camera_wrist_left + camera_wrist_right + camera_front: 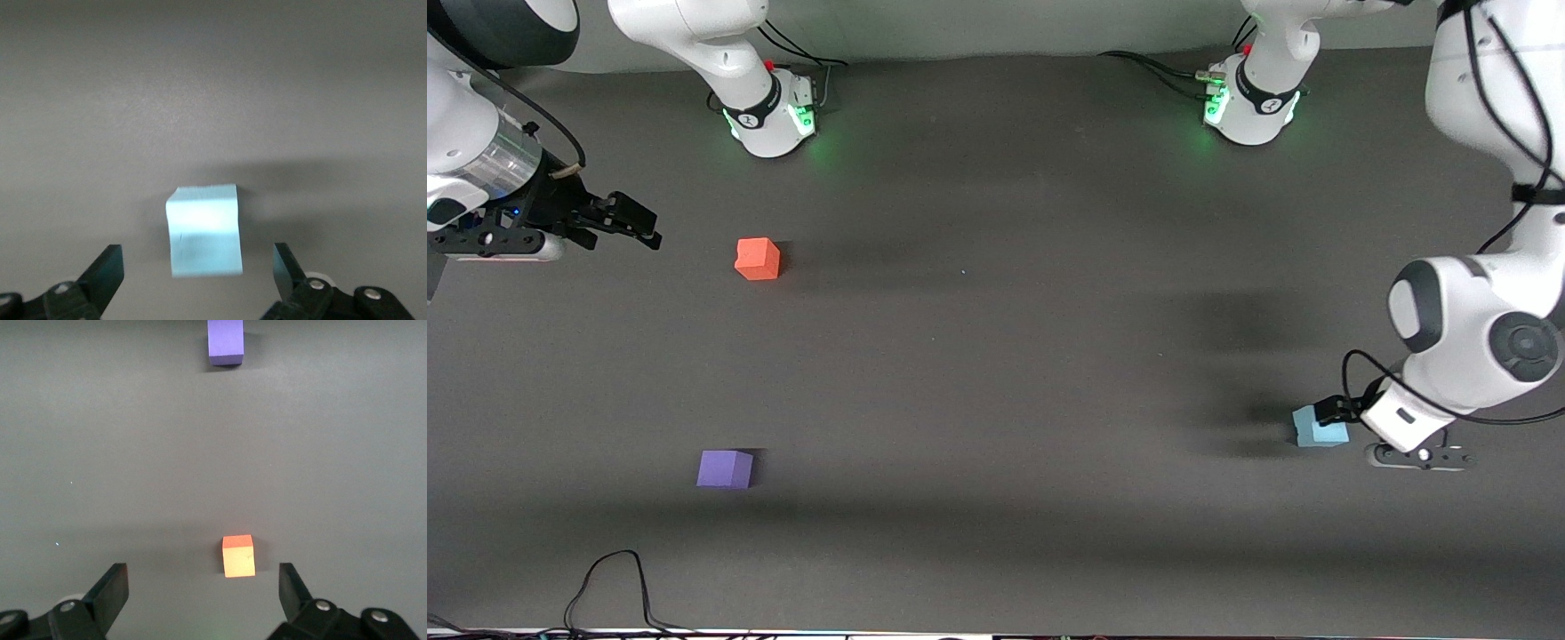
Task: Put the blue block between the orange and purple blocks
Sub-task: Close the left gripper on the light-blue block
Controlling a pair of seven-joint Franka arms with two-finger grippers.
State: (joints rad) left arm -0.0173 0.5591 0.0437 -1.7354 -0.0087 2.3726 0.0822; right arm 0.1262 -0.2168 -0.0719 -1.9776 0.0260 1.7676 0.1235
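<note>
three cubes sit on the dark grey worktop (996, 356). nearest the front camera is the purple block (725, 468), at about 8 o'clock from the worktop's middle, toward the right arm's end. blue block (1319, 427) next, at about 4 o'clock, toward the left arm's end, flat on the worktop and well apart from the other two. left claw (1338, 411) is coming down above the blue block; in the left wrist view its fingers (107, 270) are spread wide with the block (204, 230) between them, gaps on both sides, holding nothing. orange block (758, 259) is farthest, at about 10 o'clock. right claw (636, 227) hangs over the worktop at 9 o'clock of the orange block, wide open and empty; this arm waits.
</note>
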